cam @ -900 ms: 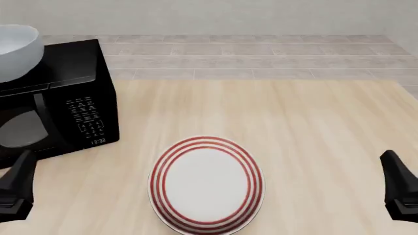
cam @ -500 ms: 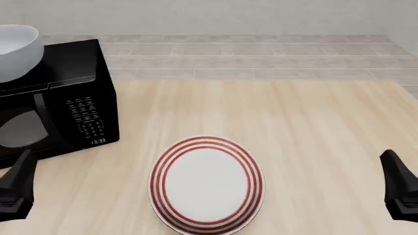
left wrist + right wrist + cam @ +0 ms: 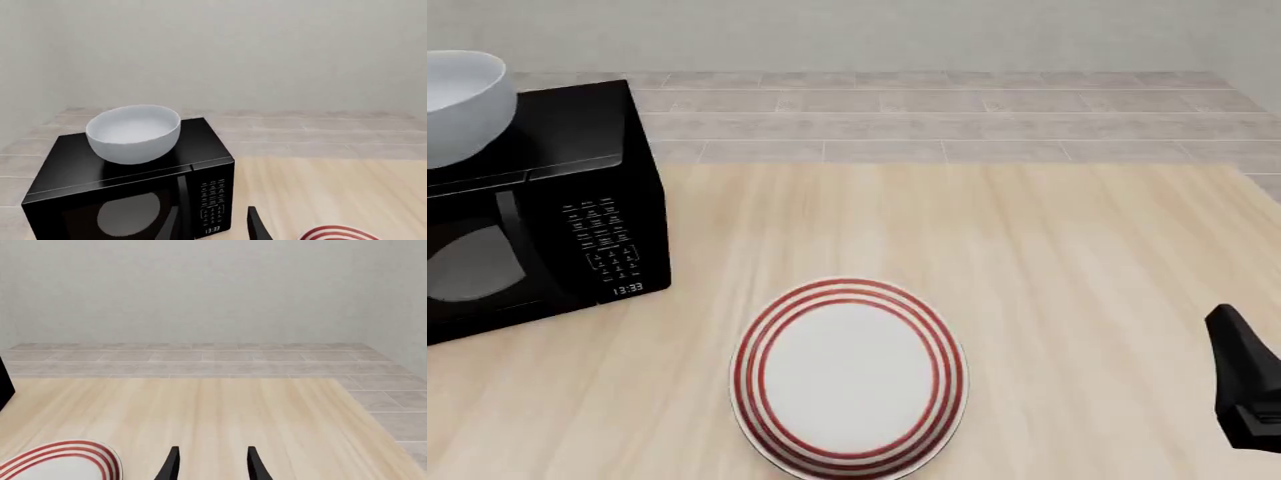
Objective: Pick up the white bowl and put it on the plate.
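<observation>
Here the white bowl [image 3: 457, 105] is sitting upright atop the black microwave [image 3: 547, 210], at ten o'clock from the plate [image 3: 849, 375]. The right gripper [image 3: 210, 465] is hovering at three o'clock, fingers parted, holding nothing. The left gripper's [image 3: 257, 227] spread I cannot tell.

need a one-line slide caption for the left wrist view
White bowl sits upright on the black microwave, plate edge on the table beside it.
</observation>
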